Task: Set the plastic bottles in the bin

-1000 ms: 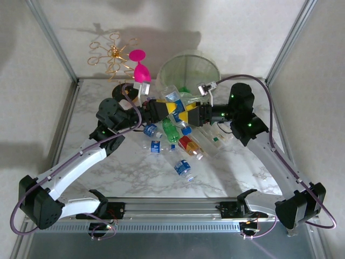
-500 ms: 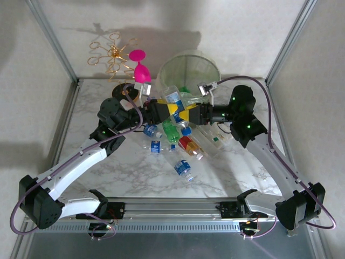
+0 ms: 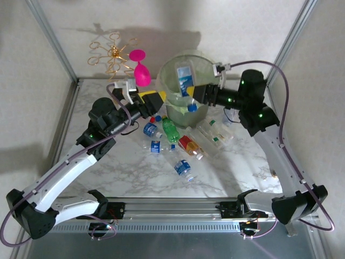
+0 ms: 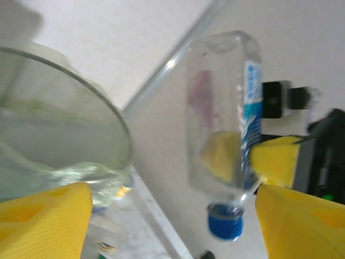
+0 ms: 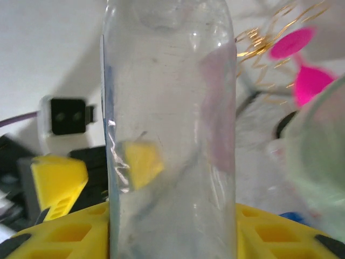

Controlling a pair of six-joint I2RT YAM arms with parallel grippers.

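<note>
Your right gripper [image 3: 194, 94] is clamped around a clear, blue-labelled bottle [image 3: 185, 80] and holds it cap-down high up in front of the bin [image 3: 171, 102], not yet over its mouth, so letting go now would likely not drop it inside. Your left gripper [image 3: 155, 99] hangs beside the bin's left wall, jaws spread and empty, clear of the drop. The other bottles [image 3: 171, 131] lie on the table [image 3: 232, 162] in front of the bin.

Held bottle [image 5: 170, 129] was clear, smooth, glossy plastic; label a shiny blue film. Bin [image 3: 178, 116] wall looked translucent, frosted plastic. Right gripper [image 5: 171, 229] pads [image 5: 275, 234] were matt yellow, waffle-moulded. Table [image 3: 232, 167] was marble-patterned, smooth, faintly glossy. Goblet [image 3: 143, 73] glossy pink.
</note>
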